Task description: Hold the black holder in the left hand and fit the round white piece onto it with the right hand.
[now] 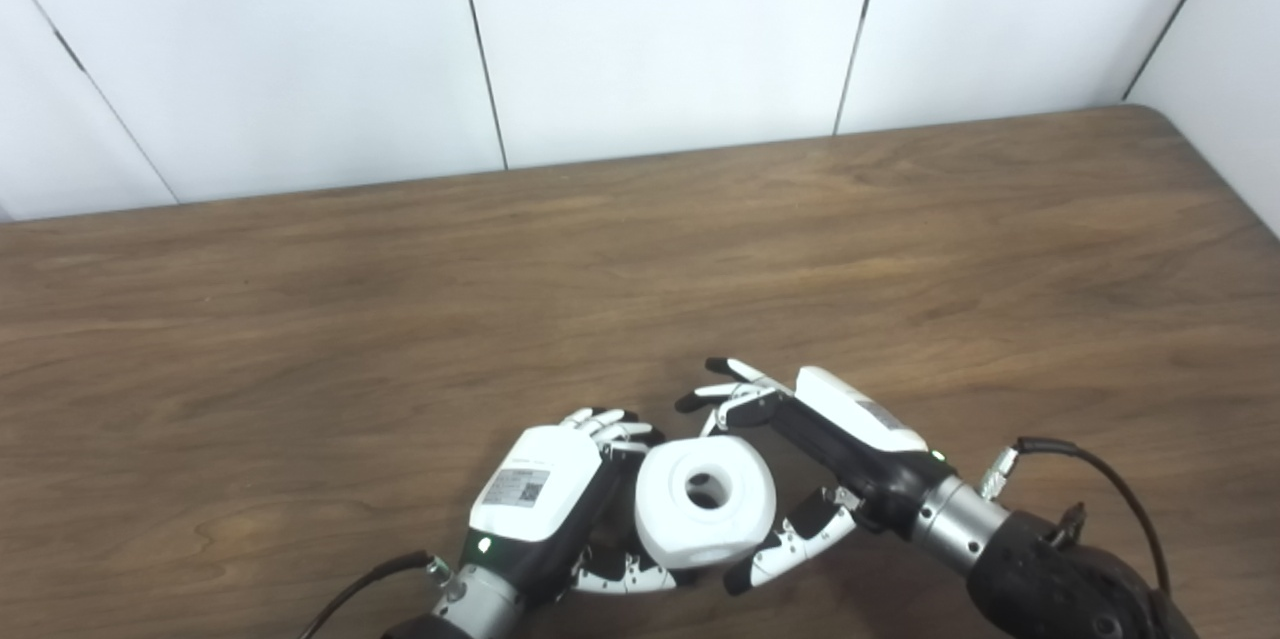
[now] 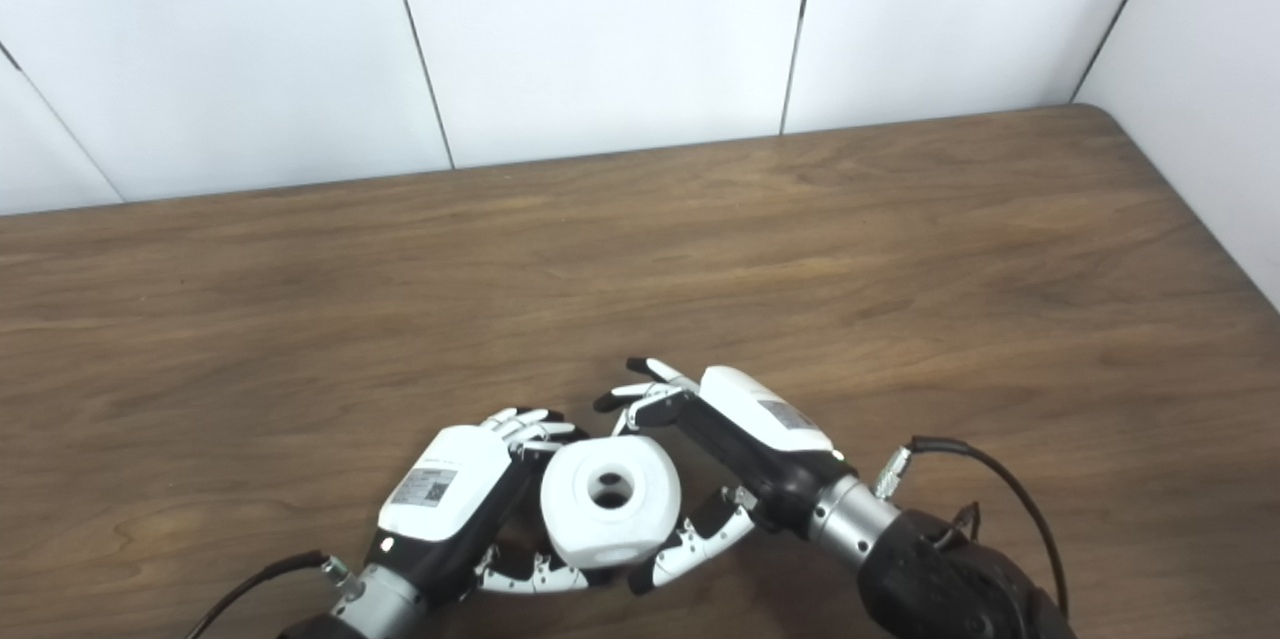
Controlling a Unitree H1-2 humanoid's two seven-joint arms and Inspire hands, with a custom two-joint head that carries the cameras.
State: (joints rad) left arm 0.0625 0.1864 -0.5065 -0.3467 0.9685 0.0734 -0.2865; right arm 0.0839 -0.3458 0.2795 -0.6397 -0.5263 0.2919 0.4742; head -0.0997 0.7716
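Between both views alike, left hand (image 1: 545, 494) and right hand (image 1: 840, 439) clasp the round white piece (image 1: 706, 499).

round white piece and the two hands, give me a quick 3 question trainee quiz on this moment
1. True or false: the round white piece lies alone on the table, far from both hands.
2. Which robot hand has its thumb under the piece's right side?
A. left robot hand
B. right robot hand
3. Fill in: the hole in the piece's middle faces ____ the camera.

Key: 1 false, it sits between the two hands. 2 B. 3 towards. The black holder is not clearly visible.
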